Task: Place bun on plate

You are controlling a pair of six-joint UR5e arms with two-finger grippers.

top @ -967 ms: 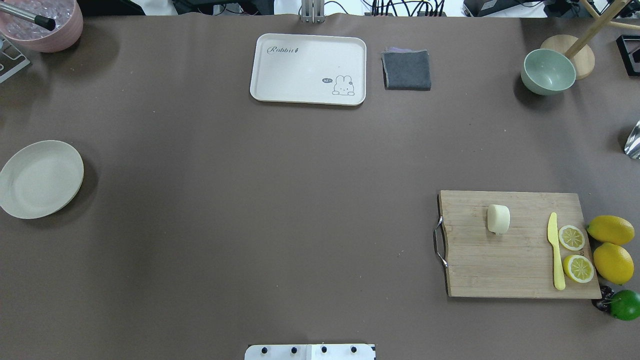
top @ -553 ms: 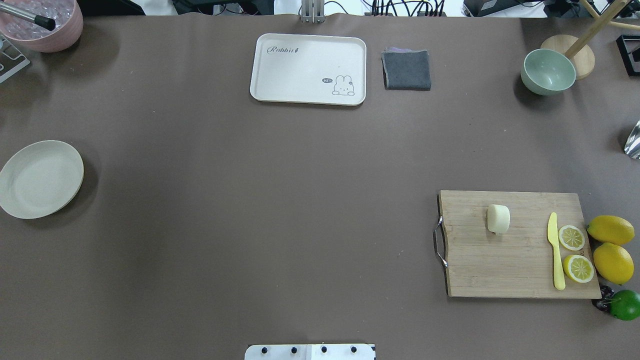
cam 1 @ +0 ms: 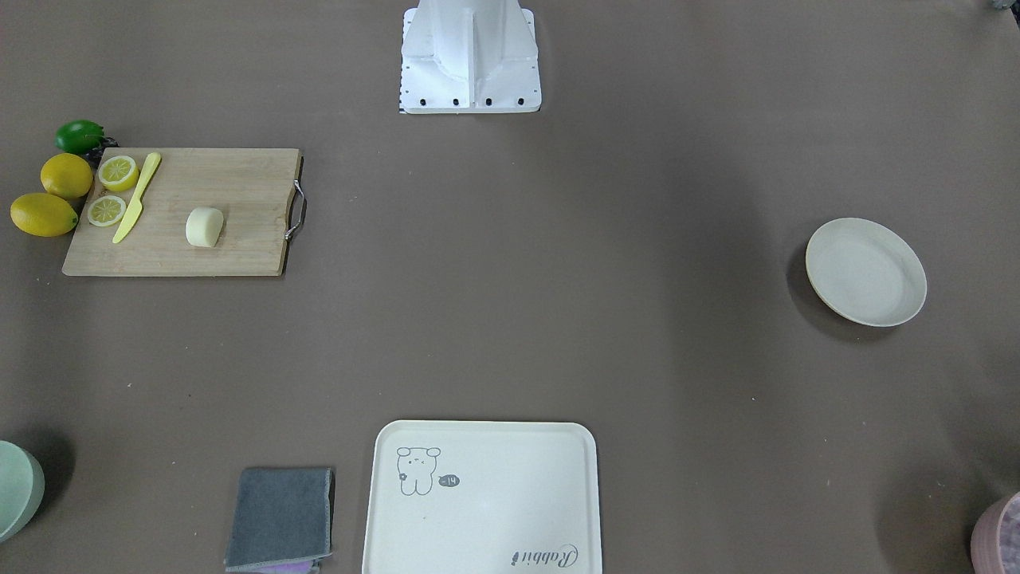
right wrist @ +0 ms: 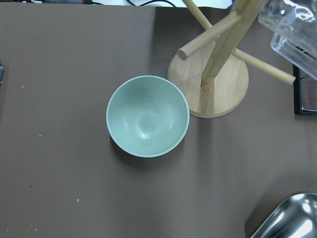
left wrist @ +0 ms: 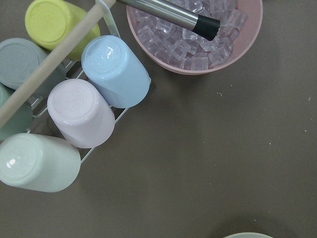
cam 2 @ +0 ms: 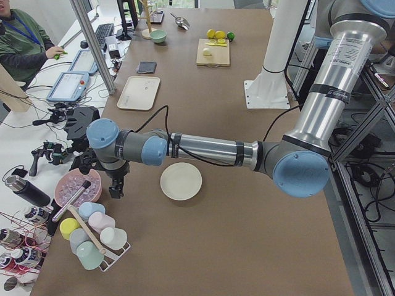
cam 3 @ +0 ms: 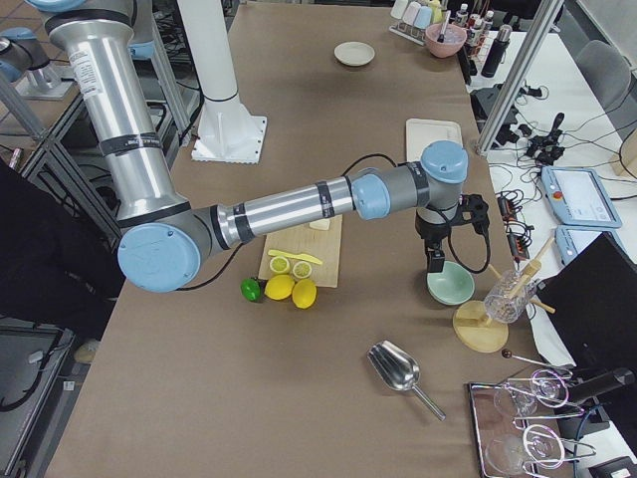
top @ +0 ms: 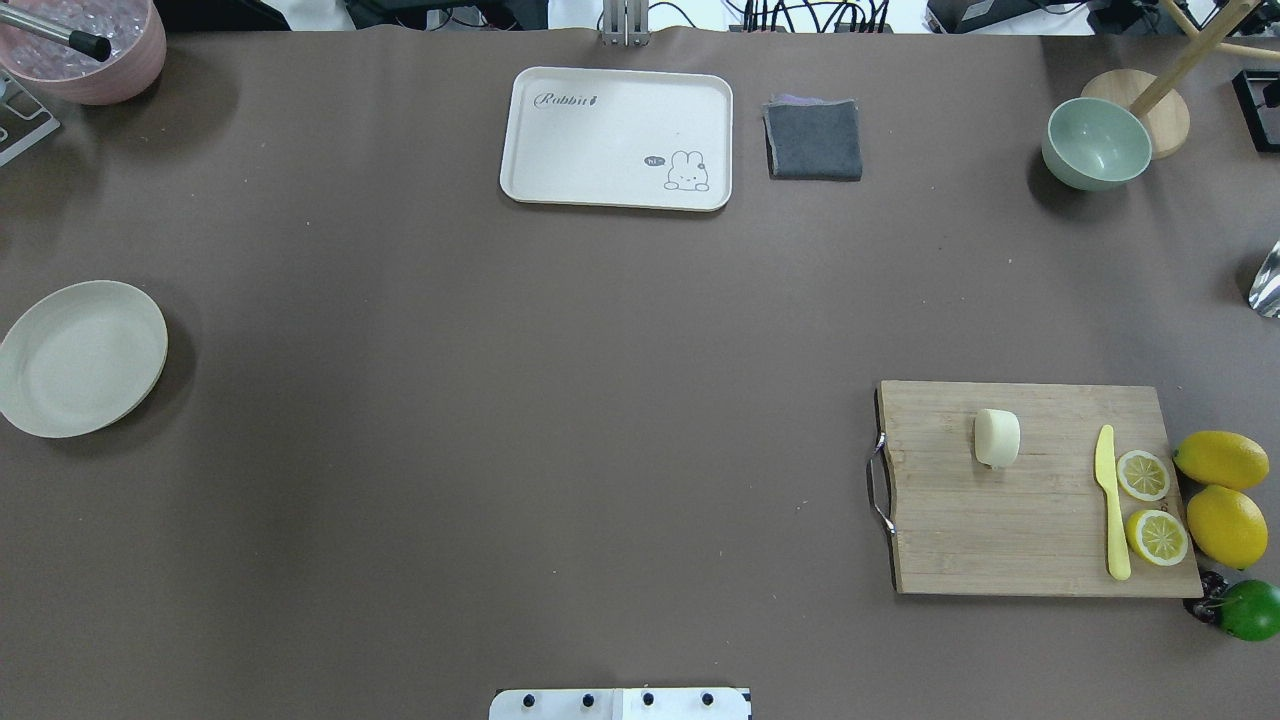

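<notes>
The pale cream bun point(top: 997, 438) point(cam 1: 205, 226) lies on a wooden cutting board point(top: 1040, 530) at the table's right side. The empty off-white plate point(top: 82, 358) point(cam 1: 866, 272) point(cam 2: 181, 180) sits at the far left edge. My left gripper point(cam 2: 116, 188) hangs beyond the plate near a pink bowl of ice point(left wrist: 198, 34), and it is open. My right gripper point(cam 3: 435, 264) hovers over the pale green bowl point(right wrist: 147, 116), far from the bun, and it is open too.
On the board lie a yellow knife point(top: 1110, 500) and two lemon halves point(top: 1143, 475); whole lemons point(top: 1222, 460) and a lime sit beside it. A cream tray point(top: 617, 137) and grey cloth point(top: 814, 140) are at the back. Cup rack point(left wrist: 74, 114), wooden stand point(right wrist: 213, 79), metal scoop point(cam 3: 398, 370).
</notes>
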